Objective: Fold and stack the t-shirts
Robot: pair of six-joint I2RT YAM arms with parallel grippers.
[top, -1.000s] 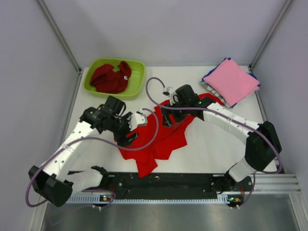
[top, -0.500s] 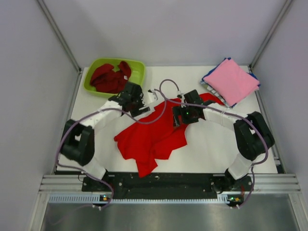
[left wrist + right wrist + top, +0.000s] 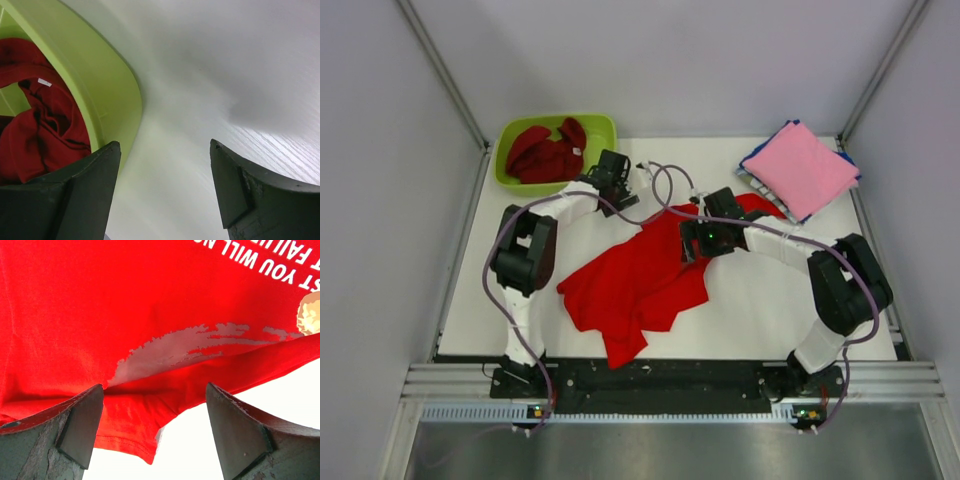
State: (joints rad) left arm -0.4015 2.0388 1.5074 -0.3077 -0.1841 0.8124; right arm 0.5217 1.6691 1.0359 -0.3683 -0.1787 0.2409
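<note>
A bright red t-shirt [image 3: 640,285] lies crumpled on the white table, its white print facing the right wrist camera [image 3: 150,305]. My right gripper [image 3: 688,245] is open just above its right hem [image 3: 130,440], jaws astride the cloth edge, holding nothing. My left gripper [image 3: 620,168] is open and empty over bare table beside the lime-green tub [image 3: 602,135], which holds a darker red t-shirt [image 3: 545,155], also in the left wrist view [image 3: 35,125]. A folded pink t-shirt [image 3: 802,168] tops a stack with blue ones [image 3: 752,172] at the back right.
The tub's rim [image 3: 100,85] is close to my left finger [image 3: 80,195]. Grey walls and metal posts enclose the table at the back and sides. A black rail [image 3: 660,375] runs along the near edge.
My left arm has swung from the shirt's left side to the back, beside the tub. My right gripper has dropped slightly toward the shirt's right edge. The shirt lies as before.
</note>
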